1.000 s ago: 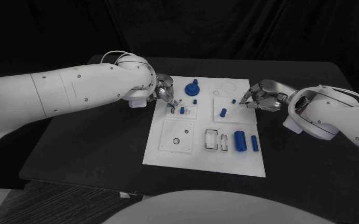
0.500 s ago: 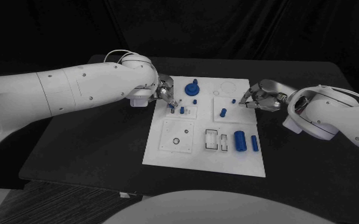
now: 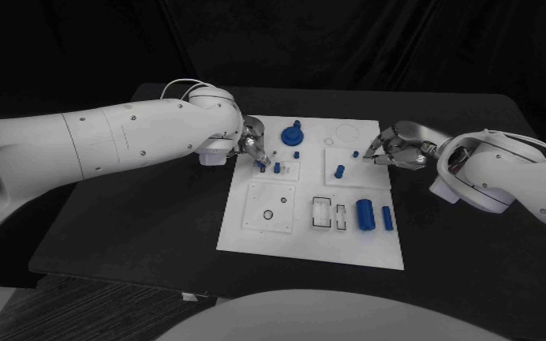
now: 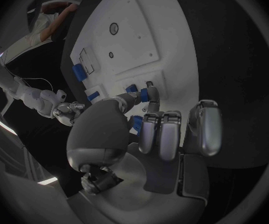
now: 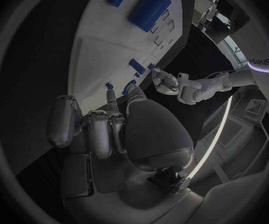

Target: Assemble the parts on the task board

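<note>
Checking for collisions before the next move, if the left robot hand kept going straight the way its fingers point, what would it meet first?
Probably the small white block on the task board right under the left robot hand; its fingertips look almost on it, though depth is unclear.

The head camera is looking down from above and behind the arms at the black table (image 3: 136, 222), taking in the whole white board (image 3: 313, 238) from some way off. The left wrist camera is sitting close behind the left hand (image 4: 153, 134), facing along its fingers toward the board (image 4: 172, 25). The right wrist camera is doing the same behind the right hand (image 5: 109, 129) — its board (image 5: 97, 50) is curving steeply away. All three are sharing the board; each wrist view is also catching what is probably the opposite hand.
</note>
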`<act>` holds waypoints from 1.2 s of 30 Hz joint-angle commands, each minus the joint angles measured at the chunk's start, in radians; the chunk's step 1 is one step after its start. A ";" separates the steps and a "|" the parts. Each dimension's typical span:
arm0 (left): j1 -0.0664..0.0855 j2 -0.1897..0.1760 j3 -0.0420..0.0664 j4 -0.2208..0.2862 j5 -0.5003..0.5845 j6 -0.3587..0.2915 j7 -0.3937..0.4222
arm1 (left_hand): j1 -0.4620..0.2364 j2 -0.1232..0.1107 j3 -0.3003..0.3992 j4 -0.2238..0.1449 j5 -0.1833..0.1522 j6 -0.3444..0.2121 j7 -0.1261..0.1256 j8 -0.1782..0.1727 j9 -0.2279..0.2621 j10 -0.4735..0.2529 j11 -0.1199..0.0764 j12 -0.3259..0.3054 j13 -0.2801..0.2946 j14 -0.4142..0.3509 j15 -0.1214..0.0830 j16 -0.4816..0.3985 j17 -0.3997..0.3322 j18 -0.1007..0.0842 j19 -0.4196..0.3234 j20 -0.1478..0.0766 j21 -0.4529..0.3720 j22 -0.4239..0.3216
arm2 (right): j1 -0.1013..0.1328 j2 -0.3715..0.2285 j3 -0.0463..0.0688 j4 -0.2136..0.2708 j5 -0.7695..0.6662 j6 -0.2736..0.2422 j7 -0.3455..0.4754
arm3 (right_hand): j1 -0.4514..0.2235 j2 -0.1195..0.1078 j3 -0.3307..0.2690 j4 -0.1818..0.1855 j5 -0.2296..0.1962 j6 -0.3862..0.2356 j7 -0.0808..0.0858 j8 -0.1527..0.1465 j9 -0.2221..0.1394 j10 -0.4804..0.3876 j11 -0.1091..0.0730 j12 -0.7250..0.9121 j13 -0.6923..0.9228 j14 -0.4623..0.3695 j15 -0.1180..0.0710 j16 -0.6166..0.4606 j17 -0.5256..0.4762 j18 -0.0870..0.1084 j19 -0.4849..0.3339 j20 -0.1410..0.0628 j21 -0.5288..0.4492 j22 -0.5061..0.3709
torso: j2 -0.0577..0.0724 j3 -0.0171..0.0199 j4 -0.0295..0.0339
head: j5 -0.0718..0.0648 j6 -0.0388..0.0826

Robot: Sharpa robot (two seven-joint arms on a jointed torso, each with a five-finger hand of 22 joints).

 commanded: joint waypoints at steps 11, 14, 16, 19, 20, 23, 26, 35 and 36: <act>-0.005 0.005 0.001 -0.006 -0.004 0.007 0.011 | 0.000 0.010 0.015 -0.012 -0.020 -0.034 -0.021 -0.028 0.006 0.108 0.000 0.010 0.267 0.109 -0.003 0.014 0.265 0.049 -0.011 -0.003 -0.014 0.190 | -0.005 -0.002 0.001 0.002 -0.001 -0.008 -0.006 | 0.043 0.022 0.010 -0.004 0.019 -0.002 0.002 0.016 0.002 0.108 0.000 -0.007 0.235 0.084 -0.001 -0.021 0.205 0.029 -0.008 0.000 -0.025 0.168 | 0.000 0.0002 0.0000 | -0.001 0.000; -0.007 0.006 0.001 -0.007 -0.004 0.005 0.012 | 0.000 0.011 0.014 -0.012 -0.020 -0.034 -0.021 -0.028 0.006 0.108 0.000 0.010 0.267 0.109 -0.003 0.014 0.265 0.049 -0.012 -0.003 -0.015 0.190 | -0.006 -0.003 0.001 0.002 -0.001 -0.008 -0.005 | 0.043 0.022 0.010 -0.004 0.019 -0.002 0.002 0.016 0.002 0.108 0.000 -0.007 0.235 0.084 -0.001 -0.021 0.205 0.029 -0.008 0.000 -0.025 0.168 | 0.000 0.0006 0.0001 | -0.001 0.000; -0.008 0.006 0.001 -0.008 -0.004 0.005 0.012 | 0.000 0.011 0.014 -0.012 -0.020 -0.034 -0.021 -0.028 0.006 0.108 0.000 0.010 0.267 0.109 -0.003 0.014 0.265 0.049 -0.012 -0.003 -0.015 0.190 | -0.006 -0.003 0.001 0.002 -0.001 -0.008 -0.005 | 0.043 0.022 0.010 -0.004 0.019 -0.002 0.002 0.016 0.002 0.108 0.000 -0.007 0.235 0.084 -0.001 -0.021 0.205 0.029 -0.008 0.000 -0.025 0.168 | 0.000 0.0007 0.0000 | -0.001 0.000; -0.009 0.007 0.001 -0.009 -0.004 0.006 0.013 | 0.001 0.013 0.008 -0.012 -0.026 -0.034 -0.020 -0.031 0.003 0.108 0.001 0.010 0.267 0.109 -0.002 0.014 0.265 0.049 -0.012 -0.002 -0.015 0.190 | -0.007 -0.003 0.001 0.003 -0.001 -0.008 -0.005 | 0.044 0.022 0.011 -0.005 0.020 -0.002 0.002 0.016 0.002 0.108 0.000 -0.007 0.235 0.084 -0.001 -0.020 0.205 0.029 -0.008 0.000 -0.025 0.168 | -0.001 0.0005 0.0002 | -0.001 0.000; -0.010 0.008 0.001 -0.009 -0.004 0.006 0.013 | 0.001 0.013 0.008 -0.012 -0.026 -0.034 -0.020 -0.031 0.003 0.108 0.001 0.010 0.267 0.109 -0.002 0.014 0.265 0.049 -0.012 -0.002 -0.015 0.190 | -0.007 -0.003 0.001 0.003 -0.001 -0.008 -0.005 | 0.044 0.022 0.011 -0.005 0.020 -0.002 0.002 0.016 0.002 0.108 0.000 -0.007 0.235 0.084 -0.001 -0.020 0.205 0.029 -0.008 0.000 -0.025 0.168 | -0.001 0.0005 0.0003 | -0.001 0.000; -0.012 0.008 0.001 -0.012 -0.004 0.007 0.013 | 0.002 0.017 -0.003 -0.010 -0.041 -0.034 -0.019 -0.036 -0.002 0.108 0.002 0.010 0.267 0.109 -0.002 0.014 0.265 0.049 -0.013 -0.001 -0.016 0.189 | -0.007 -0.003 0.001 0.003 -0.001 -0.008 -0.005 | 0.044 0.022 0.011 -0.005 0.020 -0.002 0.002 0.016 0.002 0.108 0.000 -0.007 0.235 0.084 -0.001 -0.020 0.205 0.029 -0.008 0.000 -0.025 0.168 | 0.000 0.0004 0.0003 | -0.001 0.000; -0.015 0.009 0.001 -0.014 -0.004 0.009 0.013 | 0.003 0.026 -0.025 -0.005 -0.078 -0.034 -0.017 -0.045 -0.011 0.108 0.004 0.010 0.267 0.109 0.000 0.014 0.265 0.049 -0.013 0.000 -0.016 0.189 | -0.007 -0.004 0.001 0.003 -0.001 -0.008 -0.005 | 0.044 0.022 0.011 -0.005 0.020 -0.002 0.002 0.016 0.002 0.108 0.000 -0.007 0.235 0.084 -0.001 -0.020 0.205 0.029 -0.008 0.000 -0.025 0.168 | 0.000 0.0005 0.0003 | -0.002 0.000; -0.020 0.008 0.001 -0.016 -0.004 0.015 0.011 | 0.002 0.033 -0.049 0.003 -0.117 -0.031 -0.015 -0.051 -0.018 0.108 0.006 0.010 0.267 0.109 0.002 0.014 0.265 0.049 -0.014 0.002 -0.017 0.189 | -0.008 -0.004 0.001 0.003 -0.001 -0.006 -0.006 | 0.045 0.022 0.011 -0.005 0.022 -0.002 0.002 0.016 0.002 0.108 0.001 -0.007 0.235 0.084 -0.001 -0.020 0.205 0.029 -0.008 0.000 -0.025 0.168 | 0.000 0.0002 0.0001 | -0.001 0.000; -0.020 0.008 0.001 -0.016 -0.004 0.015 0.010 | 0.001 0.033 -0.053 0.005 -0.121 -0.031 -0.014 -0.052 -0.019 0.108 0.006 0.010 0.267 0.109 0.002 0.014 0.265 0.049 -0.014 0.002 -0.018 0.189 | -0.008 -0.004 0.001 0.003 -0.001 -0.006 -0.006 | 0.045 0.022 0.011 -0.005 0.022 -0.002 0.002 0.016 0.002 0.108 0.001 -0.007 0.235 0.084 -0.001 -0.020 0.205 0.029 -0.008 0.000 -0.025 0.168 | 0.000 0.0002 0.0001 | -0.001 0.000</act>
